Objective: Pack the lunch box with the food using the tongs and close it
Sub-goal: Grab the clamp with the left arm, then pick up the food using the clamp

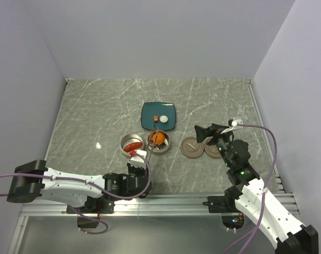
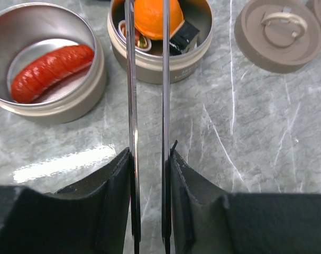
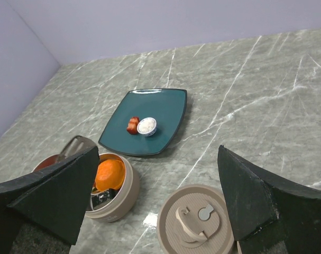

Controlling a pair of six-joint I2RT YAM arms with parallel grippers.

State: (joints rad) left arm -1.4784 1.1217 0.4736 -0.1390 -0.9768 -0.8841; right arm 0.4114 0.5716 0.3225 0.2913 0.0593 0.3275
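Tongs (image 2: 131, 106) tips cut off | left gripper (image 2: 149, 159) clamps them | right gripper (image 3: 157, 174) spread, empty

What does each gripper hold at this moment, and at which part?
The left gripper pinches the tongs across both thin arms; their joined end is hidden. The right gripper is open, holding nothing.

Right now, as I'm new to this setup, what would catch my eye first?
The bright orange ball sits in one open tin, with the tongs, squeezed in the left gripper, reaching to it. A red sausage lies in the neighbouring tin, and a teal plate sits beyond both.
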